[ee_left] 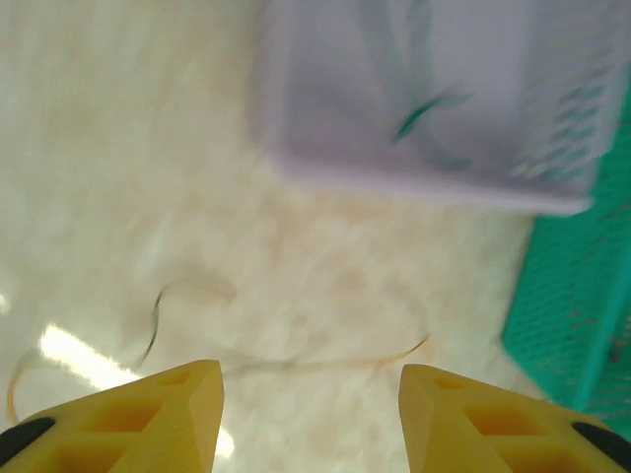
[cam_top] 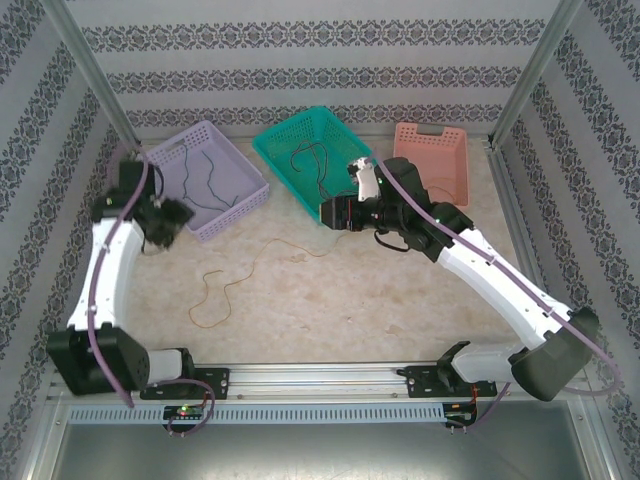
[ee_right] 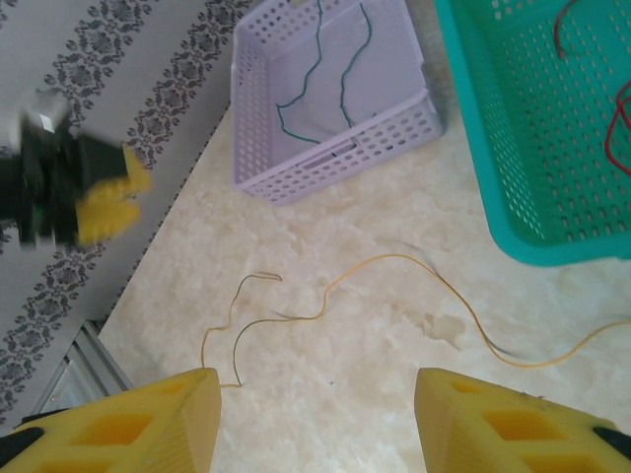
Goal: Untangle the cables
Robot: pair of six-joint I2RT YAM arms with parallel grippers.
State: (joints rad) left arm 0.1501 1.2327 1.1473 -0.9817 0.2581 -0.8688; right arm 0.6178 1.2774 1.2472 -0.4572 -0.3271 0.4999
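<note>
One yellow cable (ee_right: 394,257) is lying loose on the table (cam_top: 400,300), stretching left to right between the arms, as the right gripper (ee_right: 315,394), fingers apart, is hovering farther from it than the left gripper (ee_left: 311,389), likewise spread

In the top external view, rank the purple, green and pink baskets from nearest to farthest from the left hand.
1. Purple basket: right beside the left hand, at the back left.
2. Green basket: middle of the back row.
3. Pink basket: back right, on the far side of the right arm.
</note>
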